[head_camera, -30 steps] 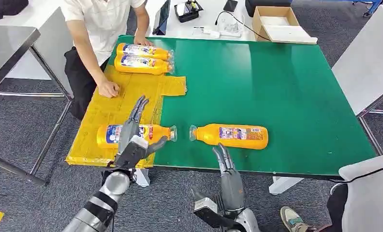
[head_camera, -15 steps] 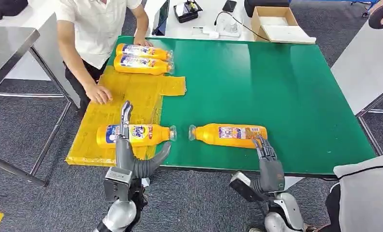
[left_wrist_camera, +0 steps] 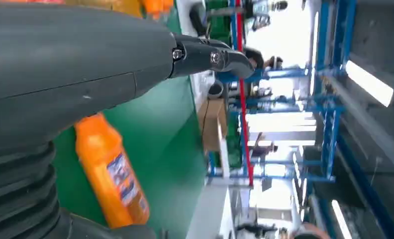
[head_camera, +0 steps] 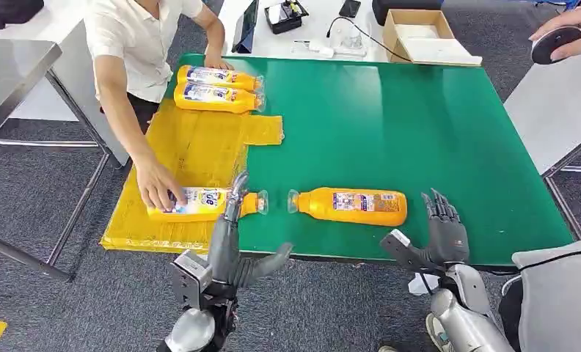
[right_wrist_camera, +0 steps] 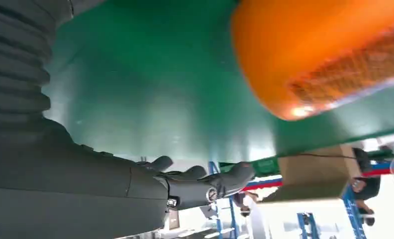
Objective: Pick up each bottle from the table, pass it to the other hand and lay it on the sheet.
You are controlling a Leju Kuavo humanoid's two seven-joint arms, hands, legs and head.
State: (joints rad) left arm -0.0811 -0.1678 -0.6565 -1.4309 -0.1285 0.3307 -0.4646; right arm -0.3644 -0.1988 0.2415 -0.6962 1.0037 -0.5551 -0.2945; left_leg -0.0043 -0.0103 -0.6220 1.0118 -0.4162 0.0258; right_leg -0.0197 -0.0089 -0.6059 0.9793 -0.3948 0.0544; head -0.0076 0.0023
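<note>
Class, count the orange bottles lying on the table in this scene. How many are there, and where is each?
4. Two far bottles side by side on the yellow sheet, one near bottle under a person's hand, one bottle on the green mat.

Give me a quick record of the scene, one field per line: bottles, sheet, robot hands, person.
On green table: one orange plastic bottle, lying flat
On yellow sheet: three orange bottles; near bottle under a person's hand
Far pair: side by side
Left robot hand: open, holds nothing
Right robot hand: open, beside table bottle's base

The right hand (fingers spread, empty) hovers near the orange bottle on the green table.
</note>
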